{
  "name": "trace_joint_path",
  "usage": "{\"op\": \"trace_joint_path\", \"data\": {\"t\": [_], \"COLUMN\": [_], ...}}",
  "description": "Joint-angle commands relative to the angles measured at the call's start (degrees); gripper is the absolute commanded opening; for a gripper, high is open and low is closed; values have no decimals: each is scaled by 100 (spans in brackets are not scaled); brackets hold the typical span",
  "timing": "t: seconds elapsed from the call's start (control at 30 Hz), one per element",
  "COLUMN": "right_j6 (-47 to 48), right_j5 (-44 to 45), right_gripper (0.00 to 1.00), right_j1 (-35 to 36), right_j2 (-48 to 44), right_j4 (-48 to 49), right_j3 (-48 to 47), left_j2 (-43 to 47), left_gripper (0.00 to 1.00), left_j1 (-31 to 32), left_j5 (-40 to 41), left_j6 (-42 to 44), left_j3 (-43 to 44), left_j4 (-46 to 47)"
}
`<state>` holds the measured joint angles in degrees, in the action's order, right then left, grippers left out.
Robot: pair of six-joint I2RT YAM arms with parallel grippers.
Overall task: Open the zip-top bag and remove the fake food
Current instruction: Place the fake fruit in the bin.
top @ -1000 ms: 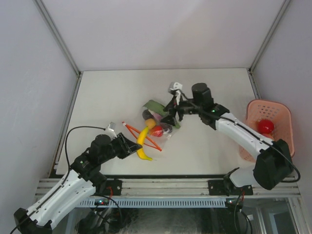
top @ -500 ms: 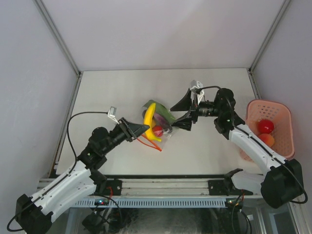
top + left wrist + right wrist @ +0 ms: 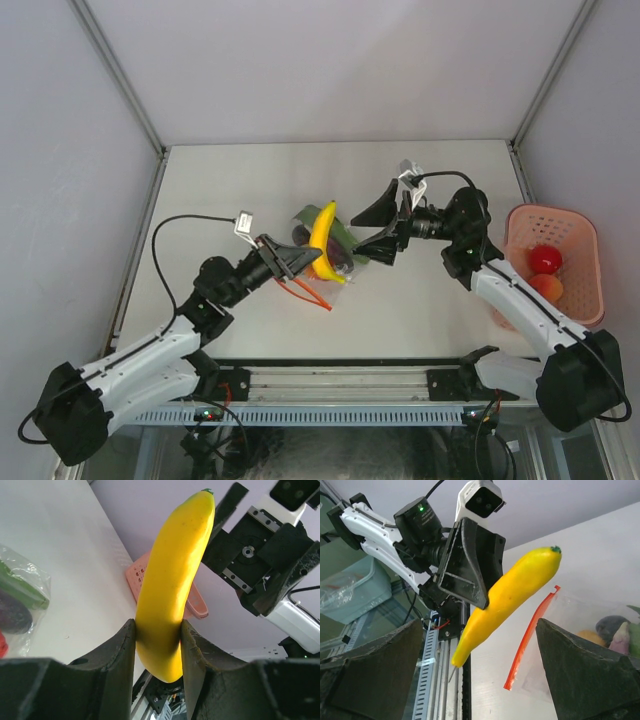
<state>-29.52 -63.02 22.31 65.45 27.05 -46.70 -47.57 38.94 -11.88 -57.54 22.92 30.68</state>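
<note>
Left claw (image 3: 157,635) pinches the fake banana (image 3: 175,570) low; right claw (image 3: 380,228) gapes wide opposite, so a mistimed handover could drop it onto the zip-top bag (image 3: 345,262).

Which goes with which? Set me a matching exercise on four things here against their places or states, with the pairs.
1. yellow plastic toy banana
2. pink perforated plastic basket
3. clear crinkly zip-top bag
4. right gripper

A. jaws wide open, empty
B. on the table, toy food inside
C. clamped in the left gripper
D. by the table's right edge, red round toy inside

Pairs: 1-C, 2-D, 3-B, 4-A
</note>
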Motion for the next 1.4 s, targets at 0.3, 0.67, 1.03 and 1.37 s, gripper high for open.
{"op": "trace_joint_path", "data": {"t": [0.3,0.67,1.03,1.37], "right_j6": [-993,-1475,-1438,-582], "right_j5": [1418,2132,1854,1230], "right_gripper": [95,71,8,5], "right_j1": [394,713,618,5], "right_j2": [160,319,273,-63], "right_j4": [447,1023,1284,400], "right_j3": [304,618,637,227], "left_j2": [-1134,-1631,-1543,-380], "left_gripper": [15,14,58,100], "left_j1": [596,902,908,897], "left_j5": [114,284,386,478], "left_j6": [408,239,419,1291], "left_j3": [702,761,581,-420], "left_j4": [1341,1907,1866,1862]}}
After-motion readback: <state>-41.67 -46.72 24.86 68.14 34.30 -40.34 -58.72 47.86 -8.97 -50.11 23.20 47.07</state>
